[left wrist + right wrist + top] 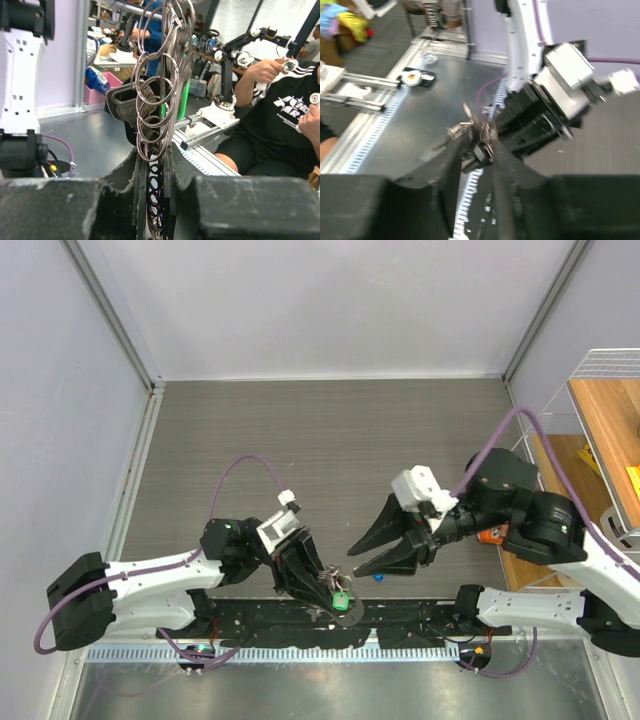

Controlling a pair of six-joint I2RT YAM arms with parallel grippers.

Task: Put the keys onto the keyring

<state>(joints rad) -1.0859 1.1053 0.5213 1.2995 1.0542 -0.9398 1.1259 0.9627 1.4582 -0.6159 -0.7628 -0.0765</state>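
My left gripper [325, 585] is shut on the keyring [333, 572], a bunch of silvery wire loops. In the left wrist view the loops [157, 115] stand up out of the closed jaws of the gripper [156, 165]. A green key [340, 599] hangs from the ring and shows behind the loops [184, 100]. My right gripper [353, 557] is open, its tips just right of the ring. In the blurred right wrist view its fingers [455, 160] flank the ring's metal cluster [481, 131] and a small black piece [482, 152]. A blue key [378, 577] lies on the table under the right gripper.
An orange packet [490, 535] lies behind the right arm. A wire rack with wooden shelves [600, 420] stands at the right edge. A black rail [420, 615] runs along the near edge between the arm bases. Walls close in the left and back.
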